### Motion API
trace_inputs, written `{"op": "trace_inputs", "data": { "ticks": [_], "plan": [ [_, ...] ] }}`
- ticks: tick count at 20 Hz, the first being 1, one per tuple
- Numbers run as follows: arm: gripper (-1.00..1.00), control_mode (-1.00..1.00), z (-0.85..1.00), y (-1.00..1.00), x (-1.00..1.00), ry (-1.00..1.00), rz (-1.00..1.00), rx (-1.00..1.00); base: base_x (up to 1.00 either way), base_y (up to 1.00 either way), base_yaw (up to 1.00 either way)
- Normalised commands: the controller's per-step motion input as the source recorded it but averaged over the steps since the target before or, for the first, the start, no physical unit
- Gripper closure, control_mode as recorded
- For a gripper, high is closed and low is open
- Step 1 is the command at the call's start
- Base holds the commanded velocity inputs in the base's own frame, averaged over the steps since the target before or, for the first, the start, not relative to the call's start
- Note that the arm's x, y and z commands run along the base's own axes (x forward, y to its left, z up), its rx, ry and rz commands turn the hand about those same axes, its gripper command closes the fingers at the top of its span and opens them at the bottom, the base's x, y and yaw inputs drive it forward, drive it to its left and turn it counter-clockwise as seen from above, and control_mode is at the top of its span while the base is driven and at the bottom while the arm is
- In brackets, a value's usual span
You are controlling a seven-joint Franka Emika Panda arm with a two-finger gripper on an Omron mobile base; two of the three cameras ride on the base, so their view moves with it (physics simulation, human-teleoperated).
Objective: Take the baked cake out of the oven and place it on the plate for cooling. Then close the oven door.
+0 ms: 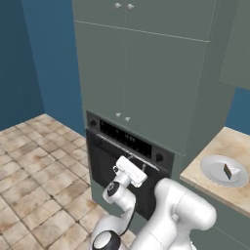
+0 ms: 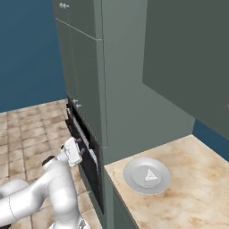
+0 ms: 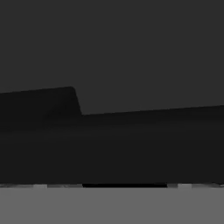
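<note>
Arm bent low in front of the oven [image 1: 129, 141], elbow down near the floor, forearm rising so that I have the gripper [image 1: 138, 167] right up against the top edge of the oven door [image 1: 112, 171], by its bar handle just below the control strip. From the right base view I see the hand [image 2: 73, 151] pressed toward the door's front face, the door standing upright and shut against the oven. The frames don't show me the finger gap clearly; I take the jaws as standing wide apart, with nothing between them. The hand view gives me only dark, flat door surface close up.

To the right of the oven, on the pale wood counter [image 2: 188, 188], I see the plate [image 2: 134, 176], and the baked cake [image 2: 150, 176] lies on it, a small wedge near the middle. Above the oven rise tall grey-green cabinet doors [image 1: 146, 73]. Left of the oven, tan floor tiles [image 1: 34, 166] run to a blue wall [image 1: 29, 58].
</note>
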Motion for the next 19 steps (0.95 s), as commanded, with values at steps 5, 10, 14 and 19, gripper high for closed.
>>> {"op": "trace_inputs", "data": {
  "ticks": [5, 10, 14, 19],
  "plan": [
    [-1.00, -1.00, 0.00, -0.96, 0.27, -0.10, 0.00, 0.01, 0.00, 0.00, 0.00],
    [-1.00, -1.00, 0.00, -0.90, 0.14, -0.09, 0.00, 0.02, 0.00, 0.00, 0.00],
    [-1.00, -1.00, 0.00, -0.81, 0.10, -0.10, 0.03, 0.08, 0.00, 0.00, 0.00],
    [-1.00, -1.00, 0.00, -0.77, 0.07, -0.10, 0.12, 0.15, 0.00, 0.00, 0.00]
  ]
}}
